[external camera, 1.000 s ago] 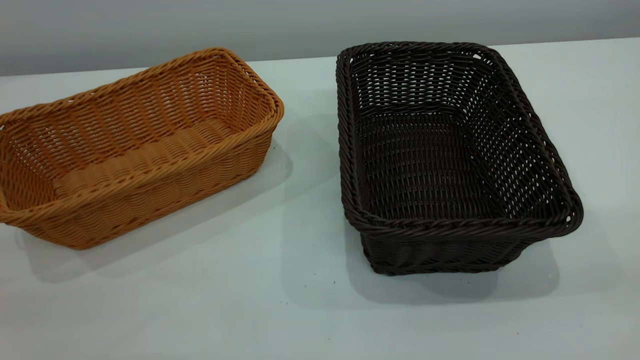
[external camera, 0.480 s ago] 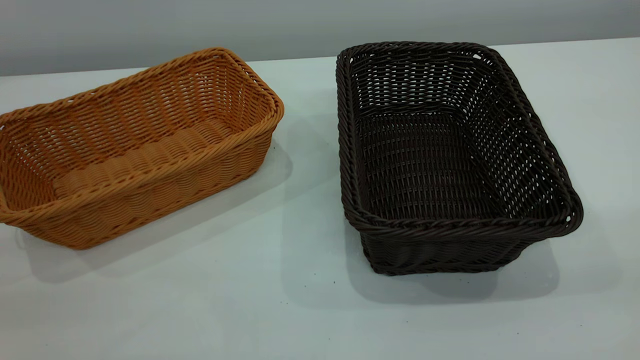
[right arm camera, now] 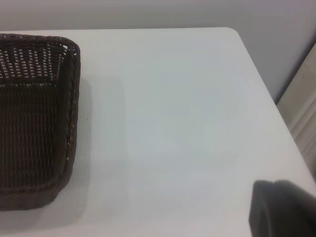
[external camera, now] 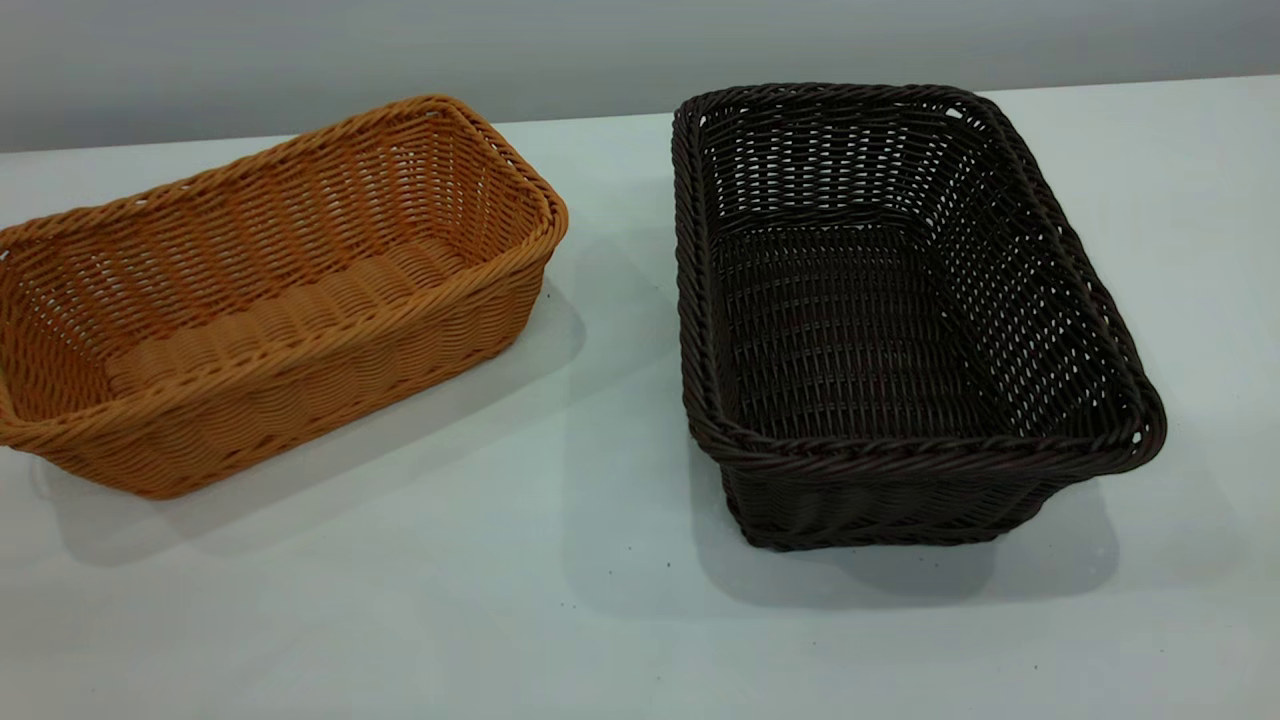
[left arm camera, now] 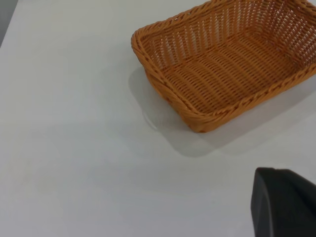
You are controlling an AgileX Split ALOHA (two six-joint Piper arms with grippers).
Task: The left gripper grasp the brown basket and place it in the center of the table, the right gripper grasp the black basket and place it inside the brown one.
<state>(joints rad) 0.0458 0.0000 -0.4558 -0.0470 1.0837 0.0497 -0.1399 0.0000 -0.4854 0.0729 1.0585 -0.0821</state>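
Observation:
The brown basket [external camera: 270, 290] stands empty on the left of the white table [external camera: 560, 620], turned at an angle. The black basket [external camera: 880, 300] stands empty on the right, apart from it. Neither gripper shows in the exterior view. In the left wrist view the brown basket [left arm camera: 222, 64] lies some way off, and only a black part of the left gripper [left arm camera: 284, 202] shows at the picture's corner. In the right wrist view one end of the black basket [right arm camera: 29, 118] shows, with a black part of the right gripper [right arm camera: 284, 210] at the corner, well apart from it.
A grey wall [external camera: 600, 50] runs behind the table's far edge. The table's rounded corner and side edge [right arm camera: 261, 79] show in the right wrist view, beyond the black basket. Bare tabletop lies between the baskets and in front of them.

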